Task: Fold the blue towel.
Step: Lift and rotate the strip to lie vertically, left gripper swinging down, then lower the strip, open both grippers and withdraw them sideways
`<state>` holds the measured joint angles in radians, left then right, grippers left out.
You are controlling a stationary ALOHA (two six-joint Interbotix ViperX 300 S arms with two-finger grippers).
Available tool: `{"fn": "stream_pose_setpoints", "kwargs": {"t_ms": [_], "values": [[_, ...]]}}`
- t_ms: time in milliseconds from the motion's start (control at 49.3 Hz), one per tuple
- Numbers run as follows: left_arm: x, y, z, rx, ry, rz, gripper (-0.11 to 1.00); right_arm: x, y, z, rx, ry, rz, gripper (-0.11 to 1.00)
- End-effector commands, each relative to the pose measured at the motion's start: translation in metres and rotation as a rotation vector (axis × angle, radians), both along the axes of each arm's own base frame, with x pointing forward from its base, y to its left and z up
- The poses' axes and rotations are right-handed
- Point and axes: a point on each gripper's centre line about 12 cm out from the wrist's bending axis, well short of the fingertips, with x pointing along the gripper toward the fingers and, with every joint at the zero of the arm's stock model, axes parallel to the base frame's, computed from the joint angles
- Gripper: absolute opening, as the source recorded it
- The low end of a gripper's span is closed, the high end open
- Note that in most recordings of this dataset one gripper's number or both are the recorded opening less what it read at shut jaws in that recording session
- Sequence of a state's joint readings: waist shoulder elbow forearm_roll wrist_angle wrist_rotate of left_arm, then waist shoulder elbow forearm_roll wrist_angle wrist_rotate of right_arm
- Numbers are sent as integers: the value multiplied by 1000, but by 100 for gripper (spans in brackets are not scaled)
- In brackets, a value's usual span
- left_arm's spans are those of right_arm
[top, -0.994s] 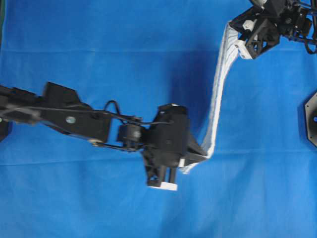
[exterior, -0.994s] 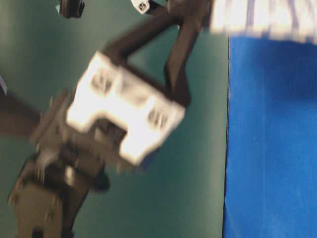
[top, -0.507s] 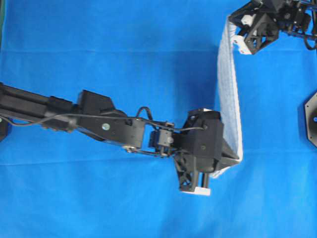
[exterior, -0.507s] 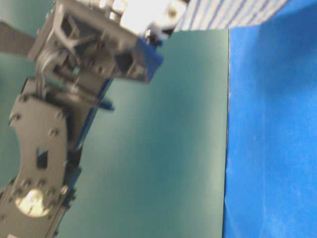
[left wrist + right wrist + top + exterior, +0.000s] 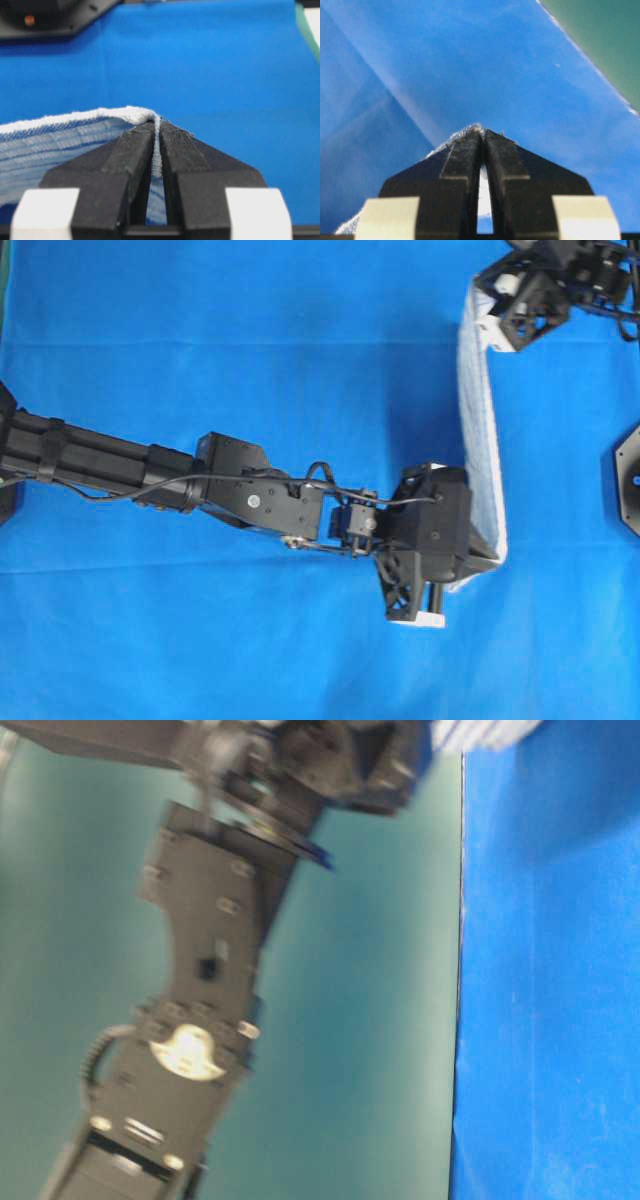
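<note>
1. Left arm (image 5: 150, 465): black, reaches in from the left edge of the overhead view across the blue sheet (image 5: 250, 340) to right of centre. The table-level view shows a blurred stretch of it against a green surface (image 5: 360, 1020).
2. Left end effector (image 5: 490, 562): jaws pressed together on a corner of the blue towel (image 5: 480, 440). In the left wrist view the left end effector (image 5: 157, 131) has the cloth edge pinched between its black fingers (image 5: 132, 150), with the blue towel (image 5: 60, 140) running off to the left.
3. Blue towel: white cloth with thin blue stripes, held off the sheet and stretched as a narrow band between the two end effectors, from lower centre-right up to the upper right corner in the overhead view. A small striped piece shows at the top of the table-level view (image 5: 480, 732).
4. Right end effector (image 5: 490, 325): at the upper right of the overhead view, at the top end of the band. In the right wrist view the right end effector (image 5: 482, 131) is closed on a corner of the blue towel (image 5: 457, 136), over the blue sheet (image 5: 445, 65).
5. Black base plate (image 5: 628, 480): at the right edge, on the sheet, apart from the towel.
</note>
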<state>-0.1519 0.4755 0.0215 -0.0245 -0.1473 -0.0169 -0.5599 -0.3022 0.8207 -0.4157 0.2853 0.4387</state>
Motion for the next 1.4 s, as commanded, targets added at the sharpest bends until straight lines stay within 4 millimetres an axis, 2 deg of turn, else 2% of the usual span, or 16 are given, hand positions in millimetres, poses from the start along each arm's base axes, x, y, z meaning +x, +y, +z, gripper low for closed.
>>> {"fn": "stream_pose_setpoints", "kwargs": {"t_ms": [0, 284, 426, 609, 872, 953, 1075, 1136, 1237, 1298, 1379], "values": [[-8, 1, 23, -16, -49, 4, 2, 22, -6, 4, -11, -26, 27, 4], [-55, 15, -2, -104, -15, 56, 2, 80, -22, -9, -6, -20, 80, 4], [-81, 20, -14, -139, -1, 74, 2, 99, -24, -10, -16, -22, 106, 4], [-93, 22, -22, -145, 21, 80, 2, 108, -24, -15, -11, -16, 117, 3], [-93, 25, -23, -144, 22, 86, 3, 111, -17, -19, -6, -6, 136, 4], [-92, 26, -22, -143, 21, 87, 9, 112, -15, -18, -9, -11, 141, 4], [-93, 26, -22, -143, 22, 87, 35, 116, -10, -17, -22, -27, 172, 5], [-94, 26, -22, -141, 25, 86, 50, 119, -6, -16, -33, -27, 194, 17], [-98, 30, -17, -133, 39, 91, 70, 121, 2, -12, -54, -19, 233, 46], [-103, 35, -11, -127, 56, 99, 71, 120, 6, -4, -64, -26, 242, 61], [-112, 42, 2, -119, 76, 109, 69, 115, 11, 9, -77, -45, 244, 62]]}}
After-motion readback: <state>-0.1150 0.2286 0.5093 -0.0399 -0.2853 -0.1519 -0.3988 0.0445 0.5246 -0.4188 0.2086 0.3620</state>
